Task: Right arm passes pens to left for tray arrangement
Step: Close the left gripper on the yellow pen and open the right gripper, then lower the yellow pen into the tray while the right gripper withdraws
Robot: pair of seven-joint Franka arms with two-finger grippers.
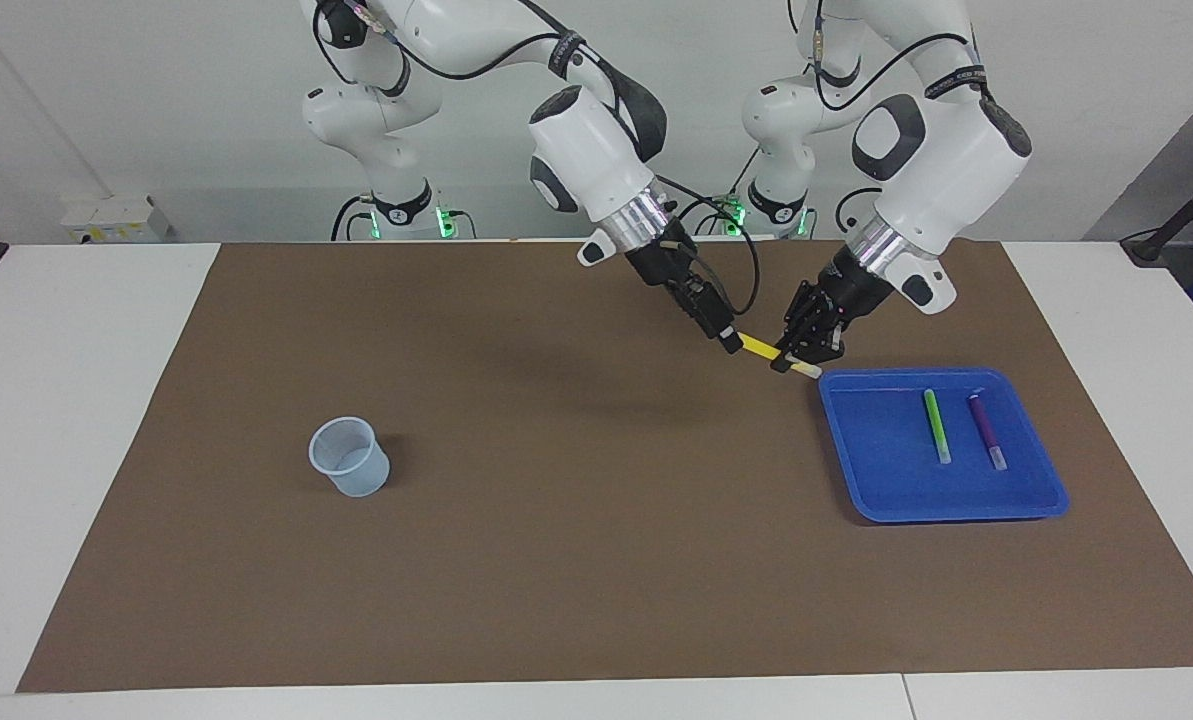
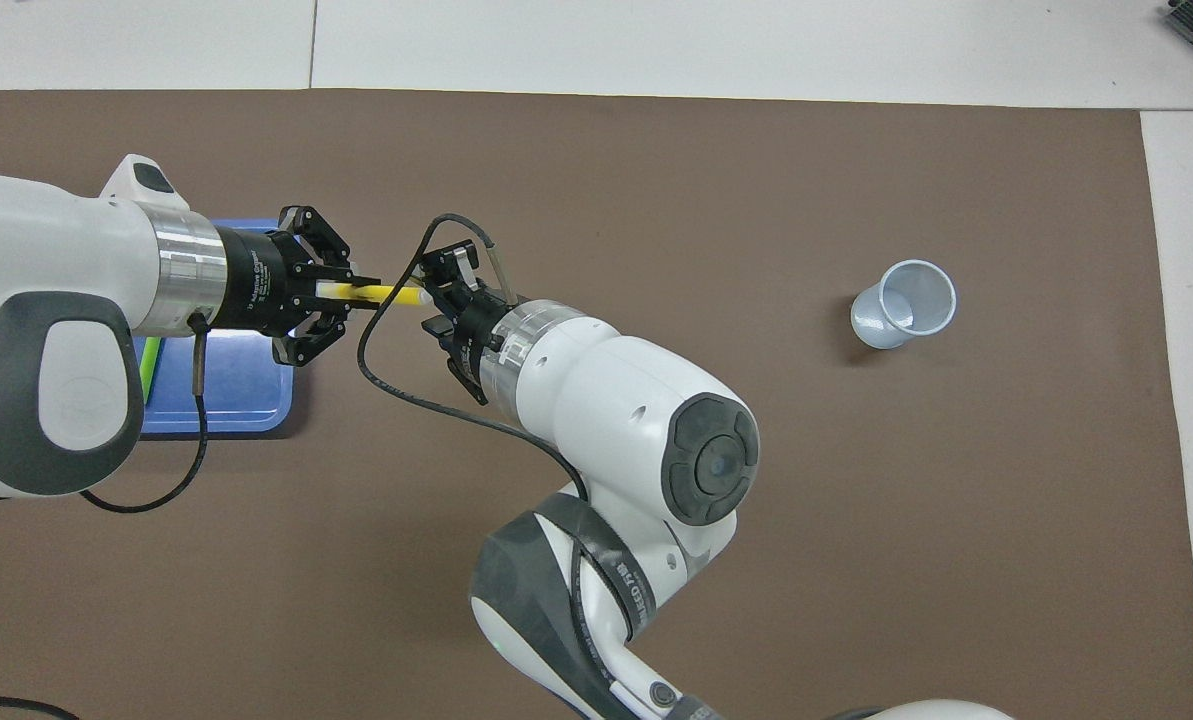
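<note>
The yellow pen (image 1: 759,347) (image 2: 381,293) hangs level in the air over the mat, just beside the blue tray's (image 1: 886,480) (image 2: 241,395) corner nearest the robots. My left gripper (image 1: 794,355) (image 2: 341,295) is shut on its whitish end. My right gripper (image 1: 728,338) (image 2: 434,296) is at the pen's other tip, its fingers spread open around it. The green pen (image 1: 936,425) and the purple pen (image 1: 986,430) lie side by side in the tray. In the overhead view the left arm hides most of the tray, and only a sliver of the green pen (image 2: 149,360) shows.
A small translucent pale-blue cup (image 1: 349,457) (image 2: 904,303) stands upright on the brown mat (image 1: 596,560) toward the right arm's end of the table. White tabletop borders the mat on all sides but the robots'.
</note>
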